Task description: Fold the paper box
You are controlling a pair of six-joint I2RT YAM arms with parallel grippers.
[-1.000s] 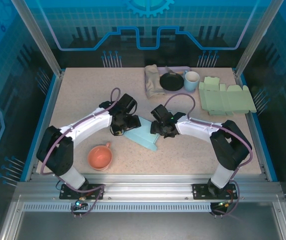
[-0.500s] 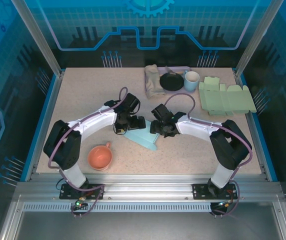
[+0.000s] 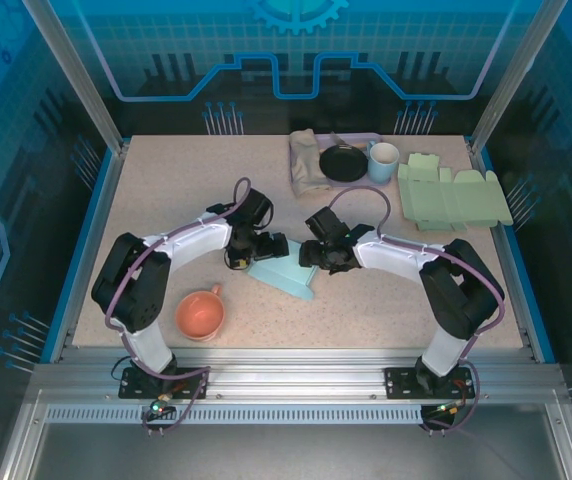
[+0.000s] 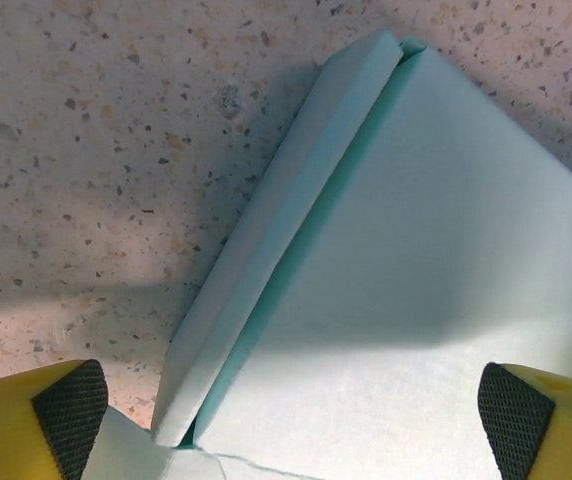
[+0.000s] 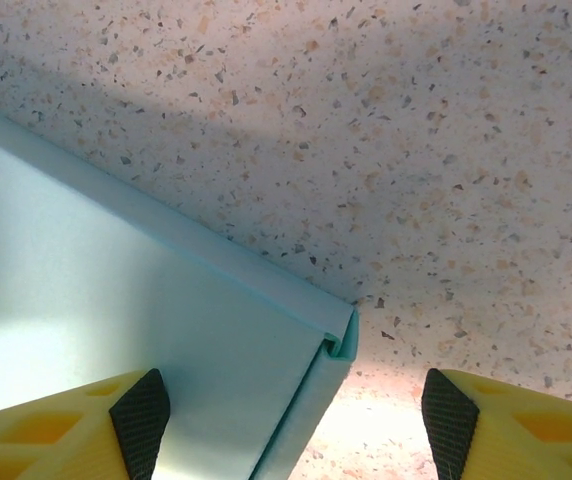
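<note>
left gripper (image 3: 269,246) has edged right onto the box (image 3: 284,272) since a second ago; right gripper (image 3: 309,256) has barely shifted.

box lies mid-table, pale blue and partly folded, with a narrow flap doubled along one edge. left gripper sits over its upper left end, pads (image 4: 68,410) wide apart with the flap and panel between them, clamping nothing. right gripper is at the box's upper right corner, pads (image 5: 142,412) also apart, with the rolled edge between them above the bare table (image 5: 446,150). whether any pad touches the paper cannot be told. a pink cup (image 3: 200,313) stands nearer the left arm's base, well apart from the box. a flat green blank (image 3: 453,195), mug (image 3: 383,160), black dish (image 3: 342,163) and cloth (image 3: 306,163) sit along the far right.
</note>
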